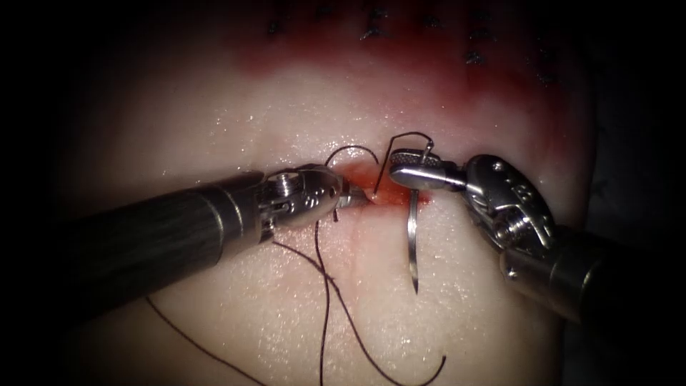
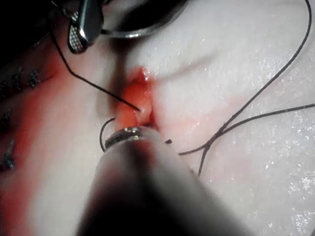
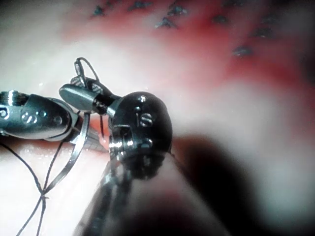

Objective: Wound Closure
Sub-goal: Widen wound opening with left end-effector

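I'm looking at the tissue (image 1: 236, 114) — the cut (image 1: 386, 187) is running across its middle, wet with red fluid (image 1: 389, 191). My left tool (image 1: 355, 199) is coming in from the left, tip sitting at the cut; I can't tell how its fingers are standing. My right tool (image 1: 400, 166) is reaching in from the right, fingers clamping the needle (image 1: 412, 236) near its thread end. The needle is hanging free of the tissue, curve running down, point lying below the cut. The thread (image 1: 325, 286) is looping above the cut and trailing down across the lower tissue — dark stitch marks (image 1: 371, 32) are lining the far edge.
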{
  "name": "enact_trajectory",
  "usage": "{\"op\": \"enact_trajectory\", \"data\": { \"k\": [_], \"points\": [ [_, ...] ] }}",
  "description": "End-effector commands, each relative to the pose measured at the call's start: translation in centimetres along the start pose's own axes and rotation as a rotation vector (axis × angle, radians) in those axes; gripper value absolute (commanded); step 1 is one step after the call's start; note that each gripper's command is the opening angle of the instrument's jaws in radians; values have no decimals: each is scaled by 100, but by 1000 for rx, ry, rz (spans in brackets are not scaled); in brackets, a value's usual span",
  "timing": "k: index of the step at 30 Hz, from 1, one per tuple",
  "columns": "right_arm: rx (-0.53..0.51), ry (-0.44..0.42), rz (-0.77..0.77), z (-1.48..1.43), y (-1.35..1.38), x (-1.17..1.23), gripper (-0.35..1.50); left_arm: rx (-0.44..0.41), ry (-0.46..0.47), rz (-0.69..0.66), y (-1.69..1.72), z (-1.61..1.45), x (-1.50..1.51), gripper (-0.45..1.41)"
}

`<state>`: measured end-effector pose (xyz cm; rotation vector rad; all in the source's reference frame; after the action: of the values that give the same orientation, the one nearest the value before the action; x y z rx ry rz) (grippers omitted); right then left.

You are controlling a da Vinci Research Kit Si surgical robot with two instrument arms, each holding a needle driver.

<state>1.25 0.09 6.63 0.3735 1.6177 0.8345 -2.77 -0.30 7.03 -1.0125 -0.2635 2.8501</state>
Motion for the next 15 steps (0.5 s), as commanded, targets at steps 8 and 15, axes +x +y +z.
{"op": "enact_trajectory", "data": {
  "k": [8,15],
  "points": [
    [14,14,-70,7,8,-3,-35,-1,-36,-29,-14,27,-3,-35],
    [8,27,-219,10,25,-2,-35,-88,-154,-53,2,34,-10,1]
  ]
}}
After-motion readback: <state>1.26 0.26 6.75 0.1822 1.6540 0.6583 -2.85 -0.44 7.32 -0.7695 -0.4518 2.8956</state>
